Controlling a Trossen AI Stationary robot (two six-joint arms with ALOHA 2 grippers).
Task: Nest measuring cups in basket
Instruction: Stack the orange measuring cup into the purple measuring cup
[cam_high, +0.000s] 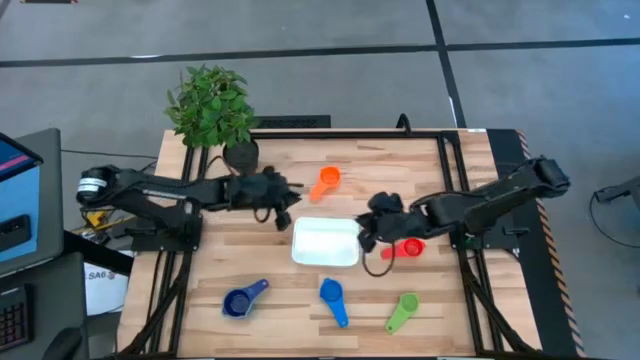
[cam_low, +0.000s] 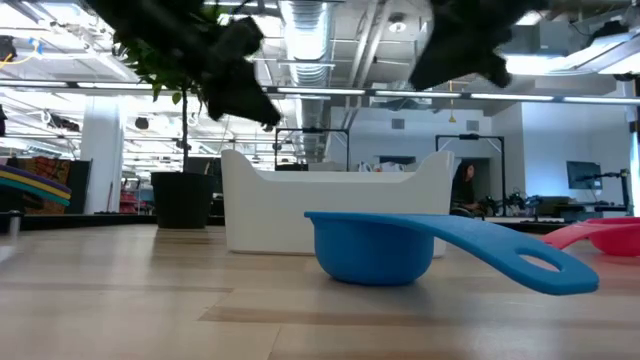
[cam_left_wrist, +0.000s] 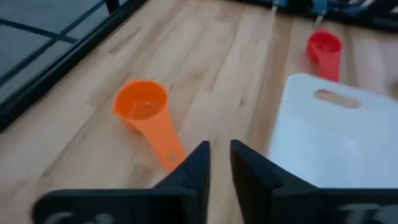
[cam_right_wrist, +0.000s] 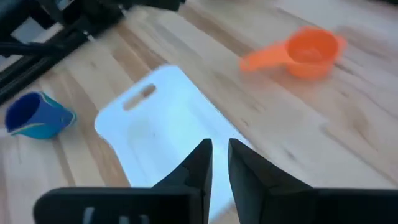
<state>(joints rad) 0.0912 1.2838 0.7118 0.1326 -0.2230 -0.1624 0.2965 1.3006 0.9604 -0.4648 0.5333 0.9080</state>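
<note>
While the basket (cam_high: 326, 243) is seen lying empty at the middle of the table (cam_high: 250, 270), none of the cups is yet nested, so the task is judged to be at its very start. At the left, the left gripper (cam_high: 283, 207) is held above the wood just beside the basket's left far corner, its fingers nearly closed with only a narrow gap, and nothing is gripped. A dark blue cup (cam_high: 243, 299) is found near the front left, a blue cup (cam_high: 333, 298) in front of the basket, and an orange cup (cam_high: 326, 182) behind it. Further right, the right gripper (cam_high: 367, 238) hangs over the basket's right edge, likewise almost closed and empty, with a red cup (cam_high: 406, 248) just beside it and a green cup (cam_high: 402, 311) near the front. Only five cups are seen; no writing or brand can be read on them.
</note>
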